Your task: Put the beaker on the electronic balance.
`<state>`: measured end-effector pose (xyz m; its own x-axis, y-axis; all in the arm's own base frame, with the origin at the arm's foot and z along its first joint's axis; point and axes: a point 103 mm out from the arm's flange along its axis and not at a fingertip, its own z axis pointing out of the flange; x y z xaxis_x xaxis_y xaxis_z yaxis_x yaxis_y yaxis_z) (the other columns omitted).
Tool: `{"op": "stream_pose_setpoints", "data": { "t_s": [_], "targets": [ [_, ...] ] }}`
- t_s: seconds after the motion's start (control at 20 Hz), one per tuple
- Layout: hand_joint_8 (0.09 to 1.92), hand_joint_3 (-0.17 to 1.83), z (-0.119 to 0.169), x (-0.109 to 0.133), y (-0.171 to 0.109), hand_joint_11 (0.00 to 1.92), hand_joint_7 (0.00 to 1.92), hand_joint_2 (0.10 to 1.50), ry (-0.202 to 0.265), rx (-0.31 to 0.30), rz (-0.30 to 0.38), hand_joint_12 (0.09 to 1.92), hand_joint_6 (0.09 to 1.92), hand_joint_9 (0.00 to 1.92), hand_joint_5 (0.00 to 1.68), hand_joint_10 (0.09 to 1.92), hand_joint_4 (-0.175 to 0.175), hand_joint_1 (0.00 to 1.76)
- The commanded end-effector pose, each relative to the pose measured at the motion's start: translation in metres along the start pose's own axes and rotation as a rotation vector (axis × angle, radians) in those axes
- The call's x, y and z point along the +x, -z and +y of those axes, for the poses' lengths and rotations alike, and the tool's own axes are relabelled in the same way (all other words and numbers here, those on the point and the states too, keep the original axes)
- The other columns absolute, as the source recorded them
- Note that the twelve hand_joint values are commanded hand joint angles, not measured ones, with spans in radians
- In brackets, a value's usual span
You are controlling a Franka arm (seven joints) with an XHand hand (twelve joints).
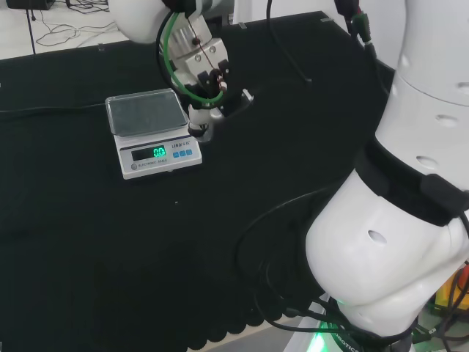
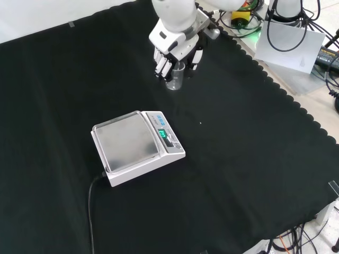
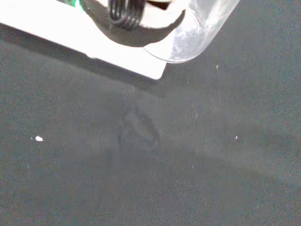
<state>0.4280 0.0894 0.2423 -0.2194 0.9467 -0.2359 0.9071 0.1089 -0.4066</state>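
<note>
Glass beaker [image 2: 176,77]: I'm clamping it in my robot hand [image 2: 175,50].
Balance [image 2: 136,146]: sitting at seven o'clock, front view.
Advice: I'm keeping it upright, centring over the pan.

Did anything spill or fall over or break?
No, nothing stands out. The small clear glass beaker is upright in the black and white hand, and the white electronic balance sits flat on the black cloth with its pan bare.
</note>
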Motion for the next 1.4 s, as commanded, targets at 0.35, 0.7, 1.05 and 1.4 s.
{"op": "stream_pose_setpoints", "data": {
  "t_s": [0.35, 0.7, 1.05, 1.4],
  "targets": [
    [0.94, 0.0, 0.0, -0.009, 0.014, 1.06, 0.86, 1.18, 0.01, -0.023, 0.021, 0.83, 1.2, 1.04, 0.86, 0.82, -0.175, 1.13],
    [0.92, 0.0, 0.031, -0.003, 0.024, 1.07, 0.88, 1.18, 0.038, -0.029, 0.046, 0.82, 1.19, 1.06, 0.86, 0.82, -0.175, 1.13],
    [0.92, 0.0, 0.062, 0.016, 0.044, 1.08, 0.89, 1.18, 0.079, -0.04, 0.016, 0.81, 1.19, 1.06, 0.87, 0.81, -0.175, 1.14],
    [0.91, 0.0, 0.092, 0.031, 0.048, 1.08, 0.89, 1.17, 0.124, -0.035, 0.022, 0.81, 1.18, 1.07, 0.87, 0.81, -0.175, 1.14]
  ]
}}
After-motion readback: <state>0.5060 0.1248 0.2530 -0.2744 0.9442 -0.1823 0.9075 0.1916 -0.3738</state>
